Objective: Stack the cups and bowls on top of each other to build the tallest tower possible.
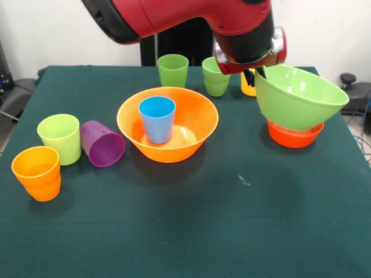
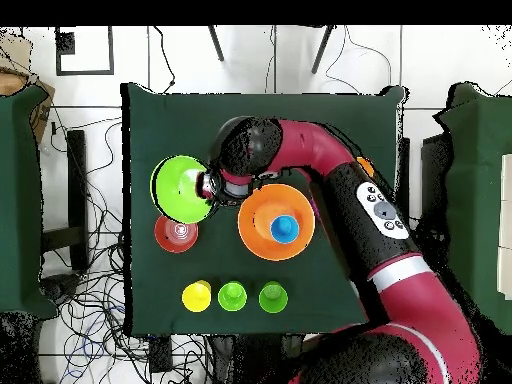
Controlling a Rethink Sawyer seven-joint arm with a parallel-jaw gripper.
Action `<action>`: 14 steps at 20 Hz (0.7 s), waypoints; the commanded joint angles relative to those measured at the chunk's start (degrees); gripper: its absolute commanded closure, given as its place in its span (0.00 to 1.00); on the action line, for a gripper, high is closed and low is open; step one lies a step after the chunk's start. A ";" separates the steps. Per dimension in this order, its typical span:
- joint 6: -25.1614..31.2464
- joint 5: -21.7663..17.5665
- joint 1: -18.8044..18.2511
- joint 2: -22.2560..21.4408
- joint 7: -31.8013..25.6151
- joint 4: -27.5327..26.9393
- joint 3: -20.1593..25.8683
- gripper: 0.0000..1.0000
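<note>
Front view: Sawyer arm (image 1: 191, 17) reaches across the green-covered table (image 1: 232, 231), its gripper (image 1: 255, 74) clamped on the lime-green bowl's (image 1: 298, 95) rim.
The tilted bowl hangs over the red-orange bowl (image 1: 293, 136); a blue cup (image 1: 157, 119) stands inside the orange bowl (image 1: 200, 124). Cables (image 2: 80, 300) litter the white floor.

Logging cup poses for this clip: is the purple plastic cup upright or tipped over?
Tipped over. The purple plastic cup lies on its side on the green table, beside the upright lime cup.

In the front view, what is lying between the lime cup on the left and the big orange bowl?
A purple cup lies on its side between the lime cup and the orange bowl. The front view shows it; overhead, the arm hides that stretch.
</note>
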 commanded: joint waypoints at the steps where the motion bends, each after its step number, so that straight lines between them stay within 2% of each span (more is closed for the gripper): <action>1: 0.83 0.19 -2.44 2.79 -18.26 4.63 5.47 1.00; 13: 1.96 1.66 -5.94 -0.92 -13.20 10.54 10.72 1.00; 14: 2.35 0.46 -4.67 1.62 -13.73 7.28 9.46 1.00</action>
